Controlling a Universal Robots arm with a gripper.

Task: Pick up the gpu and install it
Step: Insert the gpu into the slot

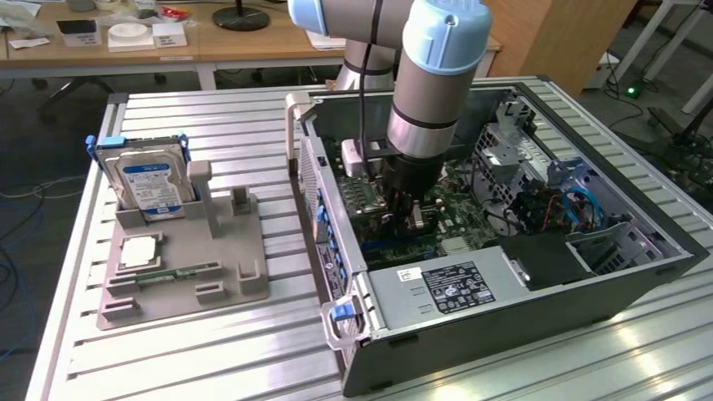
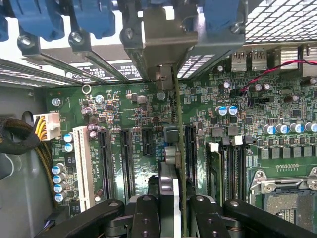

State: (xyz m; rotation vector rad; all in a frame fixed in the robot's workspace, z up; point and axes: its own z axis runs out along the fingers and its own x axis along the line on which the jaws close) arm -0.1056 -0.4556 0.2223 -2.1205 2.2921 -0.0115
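Observation:
My gripper (image 1: 407,215) reaches down into the open computer case (image 1: 624,280), just over the green motherboard (image 1: 459,210). It is shut on the gpu (image 2: 178,129), which I see edge-on as a thin green card standing upright on the motherboard (image 2: 124,114). The card's silver end bracket (image 2: 166,47) sits against the case's rear slot openings. Black fingers (image 2: 146,215) clamp the card from both sides. The card runs alongside a long black expansion slot (image 2: 190,153). I cannot tell whether its edge sits in a slot.
A grey fixture (image 1: 223,288) on the exterior view's left holds a silver hard drive (image 1: 150,184) with a blue label and a narrow memory stick (image 1: 179,273). The power supply (image 1: 446,288) and drive cage (image 1: 523,154) crowd the case. Bundled cables (image 2: 20,136) lie beside the board.

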